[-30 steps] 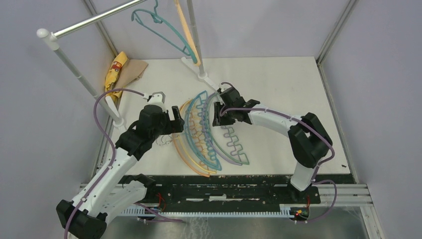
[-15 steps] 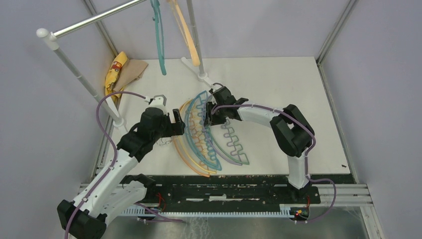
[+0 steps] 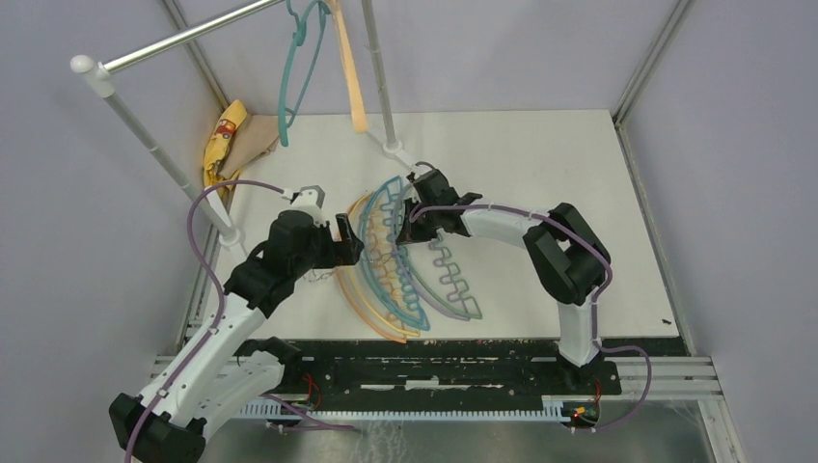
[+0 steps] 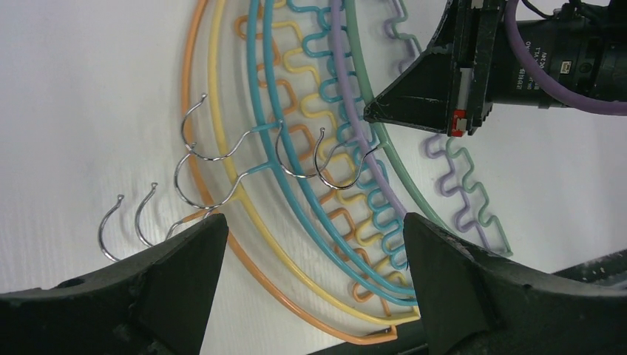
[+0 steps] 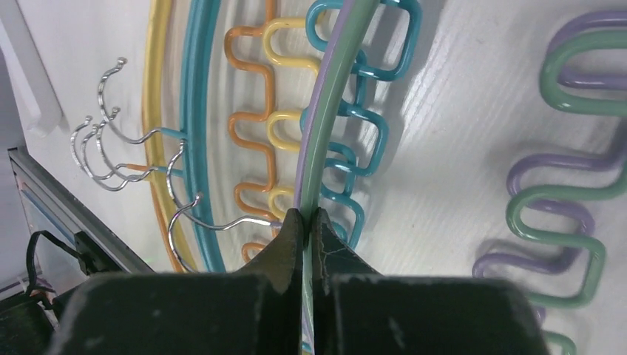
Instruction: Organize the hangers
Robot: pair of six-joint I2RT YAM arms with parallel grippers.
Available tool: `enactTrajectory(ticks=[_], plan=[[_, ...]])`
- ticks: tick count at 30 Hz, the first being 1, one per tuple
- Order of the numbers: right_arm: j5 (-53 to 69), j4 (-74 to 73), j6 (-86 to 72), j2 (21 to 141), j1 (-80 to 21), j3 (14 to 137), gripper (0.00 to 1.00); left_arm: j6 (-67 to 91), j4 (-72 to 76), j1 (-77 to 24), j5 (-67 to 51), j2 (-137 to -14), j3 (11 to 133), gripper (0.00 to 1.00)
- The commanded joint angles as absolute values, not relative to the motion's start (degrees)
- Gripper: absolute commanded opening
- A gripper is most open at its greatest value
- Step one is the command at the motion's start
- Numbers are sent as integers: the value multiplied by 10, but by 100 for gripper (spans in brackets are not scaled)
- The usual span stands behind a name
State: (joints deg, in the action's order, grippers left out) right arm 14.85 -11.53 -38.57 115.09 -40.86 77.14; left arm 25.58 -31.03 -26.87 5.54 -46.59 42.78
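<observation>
Several hangers lie in a fanned pile [image 3: 395, 265] on the white table: orange [image 4: 260, 260], yellow [image 4: 288, 235], teal [image 4: 310, 194], purple [image 4: 367, 159] and green [image 4: 395, 164]. My right gripper [image 5: 309, 219] is shut on the green hanger's curved bar [image 5: 330, 111], with the purple bar pressed against it; in the top view it sits at the pile's upper end [image 3: 403, 214]. My left gripper [image 4: 310, 255] is open above the pile's left side [image 3: 353, 247], holding nothing. A teal hanger [image 3: 292, 72] and an orange hanger [image 3: 345, 68] hang on the rack.
A yellow and tan cloth [image 3: 234, 135] lies at the table's back left corner. The rack's slanted pole [image 3: 159, 145] stands left of the pile and its upright pole [image 3: 379, 82] behind it. A black rail [image 3: 444, 352] runs along the near edge.
My right gripper moved left onto the pile and now pinches the green hanger. My left gripper edged right. The hanging teal hanger swung round on the rail.
</observation>
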Motion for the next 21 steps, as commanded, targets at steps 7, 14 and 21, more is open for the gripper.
enactTrajectory(ticks=[7,14,21], plan=[[108,17,-494,953,-386,723,1,269,-203,-277,-57,-439,420,94],[108,145,-640,980,-386,746,1,306,-80,-335,-19,-437,347,96],[112,235,-743,986,-395,740,1,306,-25,-416,107,-464,305,98]])
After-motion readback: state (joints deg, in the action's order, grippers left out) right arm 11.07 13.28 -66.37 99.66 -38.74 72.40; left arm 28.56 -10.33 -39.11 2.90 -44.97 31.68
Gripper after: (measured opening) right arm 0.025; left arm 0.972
